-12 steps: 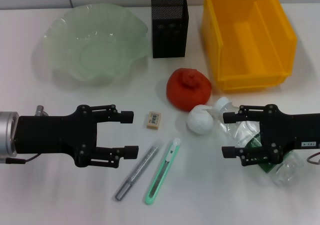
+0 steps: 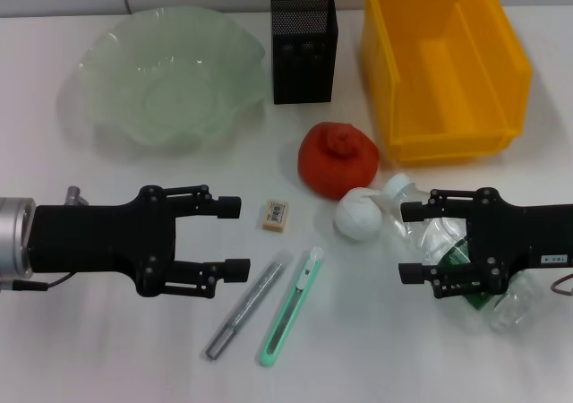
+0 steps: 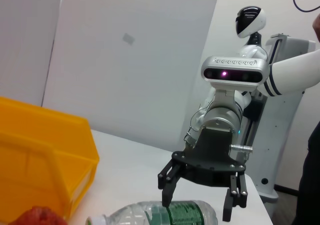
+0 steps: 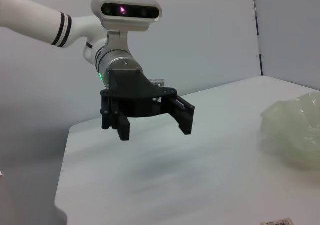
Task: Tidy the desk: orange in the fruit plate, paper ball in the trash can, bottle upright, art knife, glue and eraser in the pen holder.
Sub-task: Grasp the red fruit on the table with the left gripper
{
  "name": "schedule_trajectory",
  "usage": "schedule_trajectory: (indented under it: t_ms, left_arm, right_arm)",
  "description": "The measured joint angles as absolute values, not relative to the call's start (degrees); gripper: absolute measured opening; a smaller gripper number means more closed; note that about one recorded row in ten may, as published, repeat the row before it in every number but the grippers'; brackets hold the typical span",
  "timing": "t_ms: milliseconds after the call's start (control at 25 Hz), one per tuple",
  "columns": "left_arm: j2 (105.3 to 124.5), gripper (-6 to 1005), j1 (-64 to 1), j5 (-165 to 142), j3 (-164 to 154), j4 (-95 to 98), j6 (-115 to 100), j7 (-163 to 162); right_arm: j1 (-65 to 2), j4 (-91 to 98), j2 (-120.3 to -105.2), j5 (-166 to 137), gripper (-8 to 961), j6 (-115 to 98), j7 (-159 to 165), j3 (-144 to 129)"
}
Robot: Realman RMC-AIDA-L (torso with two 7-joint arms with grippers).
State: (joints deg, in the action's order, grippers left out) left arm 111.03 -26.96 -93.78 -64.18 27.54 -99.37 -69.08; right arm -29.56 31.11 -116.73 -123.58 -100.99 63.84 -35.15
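A red-orange orange (image 2: 337,159) lies mid-table, with a white paper ball (image 2: 359,215) just in front of it. The clear bottle (image 2: 445,242) lies on its side; my right gripper (image 2: 410,242) stands open above it, and the left wrist view shows that gripper (image 3: 197,209) over the bottle (image 3: 170,216). My left gripper (image 2: 234,236) is open and holds nothing, left of the eraser (image 2: 276,215). The grey glue stick (image 2: 246,304) and green art knife (image 2: 292,306) lie side by side near the front. The right wrist view shows the left gripper (image 4: 155,131) from the front.
A green glass fruit plate (image 2: 107,72) sits at the back left. The black mesh pen holder (image 2: 303,47) stands at the back centre. The yellow bin (image 2: 443,143) is at the back right, close behind the orange and the bottle.
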Motion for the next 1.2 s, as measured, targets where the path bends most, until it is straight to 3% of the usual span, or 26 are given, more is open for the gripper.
schedule_trajectory:
  t_ms: [320,880,1200]
  left_arm:
    - [111.95,813,-28.1,-93.4,-63.7,29.0,-99.4,-69.1]
    - [118.40,812,-39.0,-93.6,-58.5,28.7,-82.7,-69.2]
    - [119.06,812,-42.8,-93.4,-65.4,28.2,-69.7,-72.7]
  right_arm:
    - [-28.9,31.1,-116.71,-123.6,824,-101.0,63.8,-35.2]
    - [-27.2,31.2,-116.47,-123.6,824,-101.0,63.7,-35.2]
    - [-27.2,31.1,-116.28,-123.6,824,-100.6,64.2,-35.0]
